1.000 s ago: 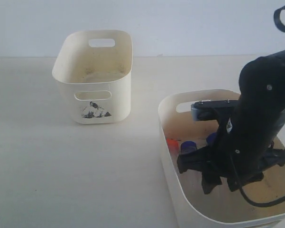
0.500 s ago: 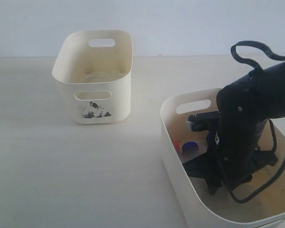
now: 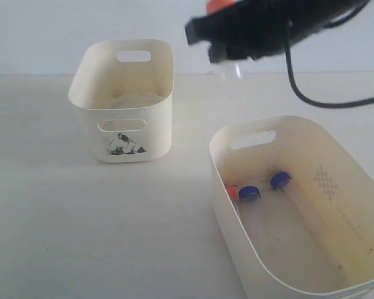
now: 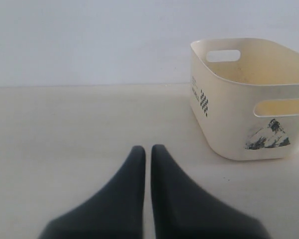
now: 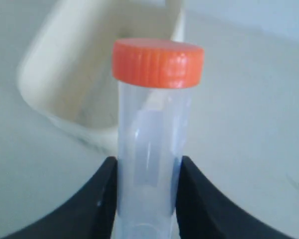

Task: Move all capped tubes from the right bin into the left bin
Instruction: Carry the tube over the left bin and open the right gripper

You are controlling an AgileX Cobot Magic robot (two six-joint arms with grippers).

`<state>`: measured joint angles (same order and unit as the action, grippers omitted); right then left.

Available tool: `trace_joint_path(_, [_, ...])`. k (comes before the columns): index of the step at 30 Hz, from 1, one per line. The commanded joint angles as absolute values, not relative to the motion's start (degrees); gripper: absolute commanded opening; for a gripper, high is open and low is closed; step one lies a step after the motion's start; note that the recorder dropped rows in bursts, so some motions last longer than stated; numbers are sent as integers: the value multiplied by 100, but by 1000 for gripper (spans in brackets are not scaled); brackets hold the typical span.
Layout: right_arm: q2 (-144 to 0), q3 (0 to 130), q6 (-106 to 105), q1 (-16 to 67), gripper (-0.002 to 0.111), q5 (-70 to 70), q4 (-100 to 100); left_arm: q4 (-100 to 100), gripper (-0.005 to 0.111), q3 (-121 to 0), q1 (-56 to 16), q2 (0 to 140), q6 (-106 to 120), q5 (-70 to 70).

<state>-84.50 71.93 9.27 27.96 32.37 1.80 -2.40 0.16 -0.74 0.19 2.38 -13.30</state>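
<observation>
My right gripper (image 3: 227,48) hangs high in the exterior view, between the two bins, blurred. It is shut on a clear tube (image 5: 151,144) with an orange-red cap (image 5: 158,62); that cap (image 3: 219,5) shows at the top edge. The right bin (image 3: 249,128) holds two blue-capped tubes (image 3: 249,193) (image 3: 280,180). An orange-red cap (image 3: 230,190) sits half hidden behind its near wall. The left bin (image 3: 87,124), with the torn sticker, holds no tube that I can see. My left gripper (image 4: 148,149) is shut on nothing, low over the table beside the left bin (image 4: 229,119).
Pale tabletop (image 3: 81,218) lies between and in front of the bins, with a plain wall behind. A black cable (image 3: 311,99) trails from the right arm above the right bin. The left arm is out of the exterior view.
The right arm has lifted out of the right bin with the orange-capped tube and swung up and left toward the left bin. The bin's inside is now uncovered.
</observation>
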Motion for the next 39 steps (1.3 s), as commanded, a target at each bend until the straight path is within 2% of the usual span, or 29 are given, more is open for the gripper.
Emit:
trace_joint_path(1, [-8723, 7214, -423, 2805, 0, 1197, 1584, -230, 4, 0, -60, 0, 199, -1324])
trace_joint_path(4, [-9151, 7279, -858, 2899, 0, 514, 2019, -230, 4, 0, -60, 0, 199, -1324])
trace_joint_path(8, [-9930, 7965, -1085, 3042, 2, 683, 2027, -230, 4, 0, -60, 0, 199, -1324])
trace_joint_path(11, [-10637, 8718, -1111, 3051, 21, 1183, 2027, -230, 4, 0, -60, 0, 199, -1324])
trace_joint_path(12, [-10844, 9007, -1111, 3037, 35, 1419, 2027, -230, 4, 0, -60, 0, 199, -1324])
trace_joint_path(15, [-11350, 9450, -1111, 3037, 65, 1749, 2027, -230, 4, 0, -60, 0, 199, -1324])
trace_joint_path(17, [-11549, 9569, -1111, 3037, 70, 1844, 2014, -230, 4, 0, -60, 0, 199, -1324])
trace_joint_path(19, [-11657, 9569, -1111, 3037, 68, 1808, 1967, -230, 4, 0, -60, 0, 199, -1324])
trace_joint_path(22, [-11668, 9569, -1111, 3037, 53, 1653, 1859, -230, 4, 0, -60, 0, 199, -1324])
trace_joint_path(27, [-11480, 9625, -1111, 3024, 3, 2416, 1609, -230, 4, 0, -60, 0, 199, -1324])
trace_joint_path(28, [-11410, 9625, -1101, 3024, 0, 2696, 1389, -230, 4, 0, -60, 0, 199, -1324])
trace_joint_path(39, [-10417, 9625, -1101, 3024, 0, 5553, -999, -230, 4, 0, -60, 0, 199, -1324])
